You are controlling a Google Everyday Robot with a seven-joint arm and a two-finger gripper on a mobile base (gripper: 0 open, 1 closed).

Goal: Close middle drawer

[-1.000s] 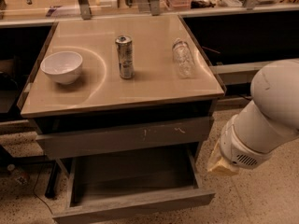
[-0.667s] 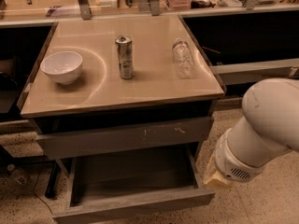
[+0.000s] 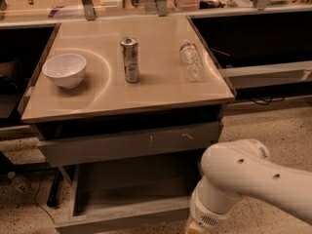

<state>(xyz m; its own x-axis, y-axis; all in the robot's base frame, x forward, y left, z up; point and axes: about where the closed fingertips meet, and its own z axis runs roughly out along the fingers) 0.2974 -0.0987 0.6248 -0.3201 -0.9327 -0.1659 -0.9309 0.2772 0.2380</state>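
Observation:
The middle drawer (image 3: 127, 186) stands pulled out below the tabletop, its bare grey-brown tray open to view and its plain grey front (image 3: 117, 219) near the bottom edge of the view. My white arm (image 3: 243, 182) reaches in from the lower right. The gripper (image 3: 194, 228) is at the bottom edge, at the right end of the drawer front; only its tan base shows. Whether it touches the front is hidden.
Above the open drawer is a taller grey drawer front with pale scratch marks (image 3: 131, 145). On the tan tabletop (image 3: 161, 89) stand a white bowl (image 3: 64, 69), a can (image 3: 129, 59) and a clear bottle lying down (image 3: 191, 60). Speckled floor lies to the right.
My arm has swung left and down, from beside the drawer's right side to its front right corner. The drawer looks as far out as before.

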